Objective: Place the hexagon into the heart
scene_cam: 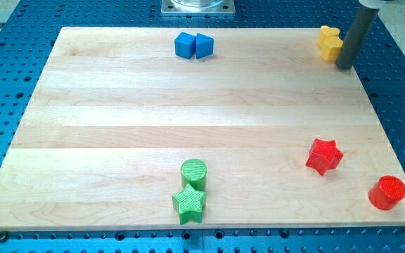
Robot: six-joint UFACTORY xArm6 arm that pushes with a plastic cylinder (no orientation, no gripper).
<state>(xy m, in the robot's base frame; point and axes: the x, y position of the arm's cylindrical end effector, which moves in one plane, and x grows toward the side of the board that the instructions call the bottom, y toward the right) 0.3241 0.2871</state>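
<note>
Beside my tip (344, 65), yellow blocks (329, 42) touch.

Yellow hexagon (332, 48) touches the yellow heart (327, 33) above it — both flat, at the surface's (188, 105) top-right corner.

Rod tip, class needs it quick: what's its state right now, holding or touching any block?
My tip: no pincer, holds nothing; it stands just right of the yellow blocks, contact unclear.
</note>
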